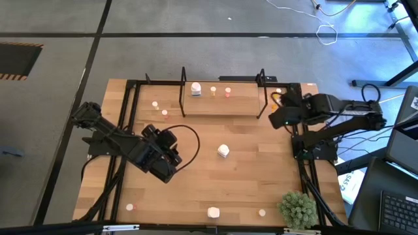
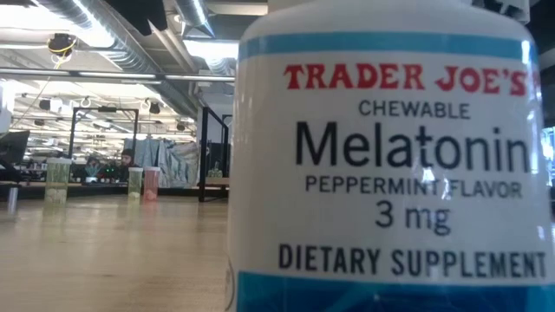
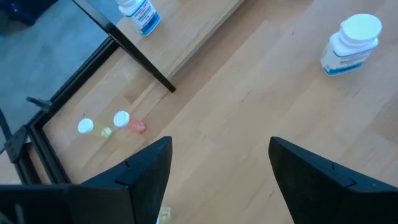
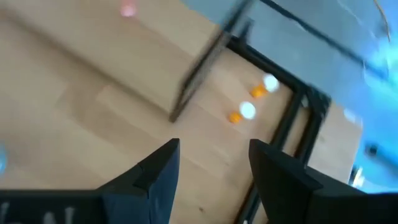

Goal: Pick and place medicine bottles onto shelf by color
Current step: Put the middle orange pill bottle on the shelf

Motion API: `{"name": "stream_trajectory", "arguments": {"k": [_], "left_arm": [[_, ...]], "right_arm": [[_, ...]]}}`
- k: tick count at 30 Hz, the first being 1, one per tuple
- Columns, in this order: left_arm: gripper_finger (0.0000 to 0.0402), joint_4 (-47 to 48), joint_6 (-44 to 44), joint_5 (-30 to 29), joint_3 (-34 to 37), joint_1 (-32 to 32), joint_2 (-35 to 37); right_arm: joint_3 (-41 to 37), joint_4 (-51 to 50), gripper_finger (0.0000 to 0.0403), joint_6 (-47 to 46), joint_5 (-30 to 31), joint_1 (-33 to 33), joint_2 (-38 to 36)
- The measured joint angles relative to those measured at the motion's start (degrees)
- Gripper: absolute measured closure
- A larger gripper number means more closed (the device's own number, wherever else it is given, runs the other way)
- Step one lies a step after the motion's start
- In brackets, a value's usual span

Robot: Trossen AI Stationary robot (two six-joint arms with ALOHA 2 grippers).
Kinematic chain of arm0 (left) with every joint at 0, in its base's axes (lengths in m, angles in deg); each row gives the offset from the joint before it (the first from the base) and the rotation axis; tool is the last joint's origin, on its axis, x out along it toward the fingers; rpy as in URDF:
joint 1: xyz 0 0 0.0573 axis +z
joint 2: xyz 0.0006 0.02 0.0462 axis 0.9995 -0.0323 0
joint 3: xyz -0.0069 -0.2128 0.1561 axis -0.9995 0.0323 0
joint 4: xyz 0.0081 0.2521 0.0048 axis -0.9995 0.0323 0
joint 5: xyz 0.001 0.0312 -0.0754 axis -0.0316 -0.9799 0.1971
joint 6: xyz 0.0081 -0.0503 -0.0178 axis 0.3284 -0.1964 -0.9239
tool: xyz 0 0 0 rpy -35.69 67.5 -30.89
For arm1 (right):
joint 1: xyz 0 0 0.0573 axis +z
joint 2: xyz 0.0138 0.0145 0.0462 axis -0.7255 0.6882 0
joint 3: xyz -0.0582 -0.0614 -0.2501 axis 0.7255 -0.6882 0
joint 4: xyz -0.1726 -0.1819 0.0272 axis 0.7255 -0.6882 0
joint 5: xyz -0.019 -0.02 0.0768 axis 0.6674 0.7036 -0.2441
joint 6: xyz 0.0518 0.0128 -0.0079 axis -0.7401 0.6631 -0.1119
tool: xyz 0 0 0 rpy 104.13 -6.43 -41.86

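Note:
The shelf (image 1: pixel 222 99) stands at the table's far side, with a white bottle (image 1: pixel 196 88), a cream one (image 1: pixel 213 90) and an orange-pink one (image 1: pixel 228 92) on its pale base. My left gripper (image 1: pixel 168 145) is open over the table's left middle. The left wrist view shows its open fingers (image 3: pixel 217 168) over bare wood, short of a yellow bottle (image 3: pixel 86 127) and a pink bottle (image 3: pixel 124 119). A white bottle (image 1: pixel 223 151) stands mid-table. My right gripper (image 1: pixel 281 116) is open (image 4: pixel 214 165) beside the shelf's right end, near two orange bottles (image 4: pixel 247 111).
More bottles stand along the near edge: a white one (image 1: pixel 213 212), which fills the low view (image 2: pixel 381 173), a small one (image 1: pixel 262 212) and a pink one (image 1: pixel 129 207). A green plant (image 1: pixel 297 209) sits in the near right corner. A black frame (image 1: pixel 134 91) borders the tabletop.

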Motion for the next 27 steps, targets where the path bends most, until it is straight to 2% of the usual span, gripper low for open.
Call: {"name": "stream_trajectory", "arguments": {"k": [4,9,17,27], "left_arm": [[0.0139,0.0,0.0,0.0,0.0,1.1,0.0],[0.0139,0.0,0.4,0.0,0.0,2.1,0.0],[0.0139,0.0,0.4,0.0,0.0,2.3,0.0],[0.0139,0.0,0.4,0.7,0.0,2.3,0.0]], "right_arm": [[-4.3,-0.1,0.0208,-3.9,-0.2,-4.7,-4.3],[-7.9,3.4,0.0208,0.5,0.6,-10.3,-7.2],[-15.3,14.8,0.0208,9.3,-3.4,-16.8,-7.1],[-20.1,20.1,0.0208,12.1,-7.9,-29.5,-6.9]]}}
